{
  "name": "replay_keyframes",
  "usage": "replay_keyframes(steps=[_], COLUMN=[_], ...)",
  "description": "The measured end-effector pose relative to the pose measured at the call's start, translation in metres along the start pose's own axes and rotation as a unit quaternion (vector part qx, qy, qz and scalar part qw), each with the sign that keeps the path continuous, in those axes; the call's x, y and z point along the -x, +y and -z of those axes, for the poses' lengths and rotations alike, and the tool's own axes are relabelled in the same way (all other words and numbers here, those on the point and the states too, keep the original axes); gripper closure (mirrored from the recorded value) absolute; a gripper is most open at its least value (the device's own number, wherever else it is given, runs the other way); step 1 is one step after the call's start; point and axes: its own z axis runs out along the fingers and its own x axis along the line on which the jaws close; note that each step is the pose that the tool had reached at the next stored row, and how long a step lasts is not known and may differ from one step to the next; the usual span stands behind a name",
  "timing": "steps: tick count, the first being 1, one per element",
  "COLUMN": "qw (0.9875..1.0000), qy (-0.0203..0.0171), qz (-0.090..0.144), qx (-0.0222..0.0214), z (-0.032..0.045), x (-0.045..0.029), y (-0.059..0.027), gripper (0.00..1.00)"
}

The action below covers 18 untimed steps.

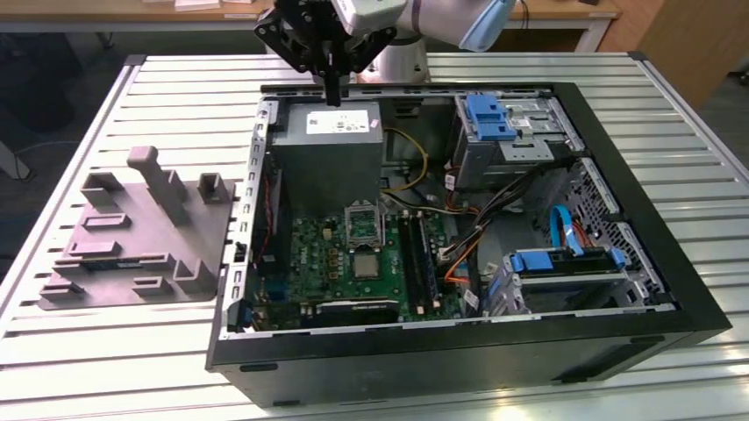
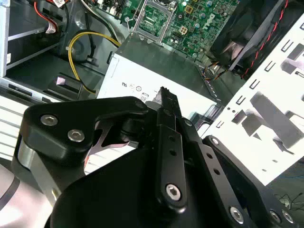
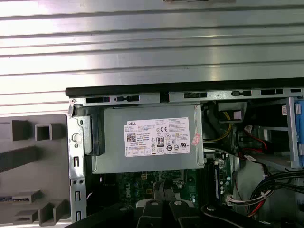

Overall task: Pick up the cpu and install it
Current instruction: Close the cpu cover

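The computer case [image 1: 468,351] lies open on the slatted counter [image 1: 105,351], nearer the counter's edge on the exterior view's right. A grey moulded fixture [image 1: 140,237] sits on the counter just beside the case, toward the edge on the exterior view's left.

The gripper [image 1: 333,101] hangs above the case wall that faces the counter edge where the arm stands. It points down at the end of the grey power supply [image 1: 333,149], whose white label shows in both wrist views. The fingers [image 1: 333,86] are closed together into one narrow black bar, and nothing shows between them. In the second wrist view the gripper [image 2: 166,95] is clear of the power supply [image 2: 156,71] below it.

The cpu [image 1: 367,263] lies flat on the green motherboard [image 1: 328,281], silver top up. It sits just beside the rectangular socket frame [image 1: 363,221], on the frame's side away from the power supply. The cpu is well apart from the gripper, with the power supply and the socket frame between them.
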Motion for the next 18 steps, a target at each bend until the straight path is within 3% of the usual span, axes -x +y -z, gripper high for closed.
replay_keyframes(steps=[18], qw=[1.0], qy=[0.0], qz=[0.0], qx=[0.0], z=[0.0], x=[0.0], y=[0.0], gripper=[0.89])
